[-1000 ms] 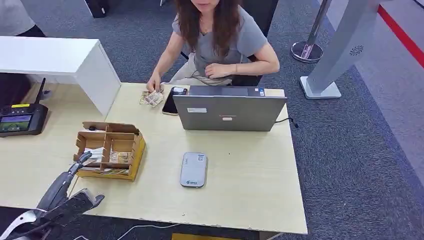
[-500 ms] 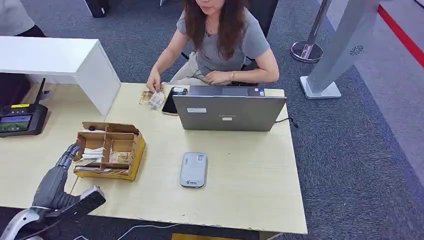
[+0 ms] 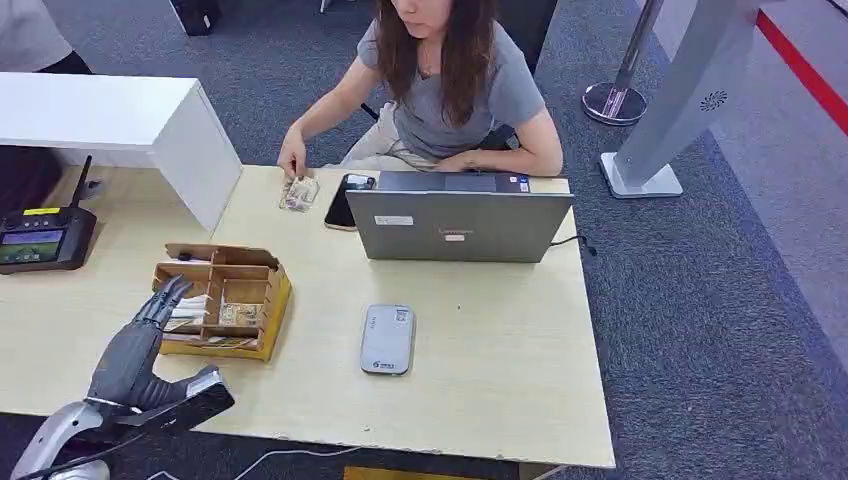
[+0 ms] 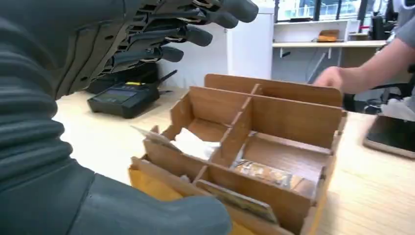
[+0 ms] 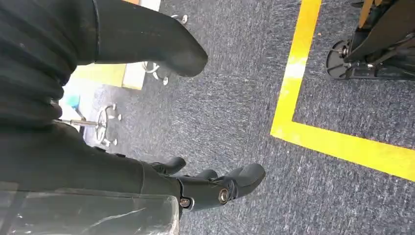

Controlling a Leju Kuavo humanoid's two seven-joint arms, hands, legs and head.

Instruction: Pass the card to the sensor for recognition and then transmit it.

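Left hand (image 3: 135, 345) over card box (image 3: 222, 300), fingers spread, holding nothing
Risk: fingers catch a divider and shove the box; card (image 4: 195, 145) lies flat, could slip.

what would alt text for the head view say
The left robot hand reaches, fingers spread, toward a wooden box of cards on a desk; across it a person sits behind a laptop.

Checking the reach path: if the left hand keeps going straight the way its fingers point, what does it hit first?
Most likely the wooden organizer: the left hand points at its near left compartment, fingers open over the edge. Height above the box is unclear.
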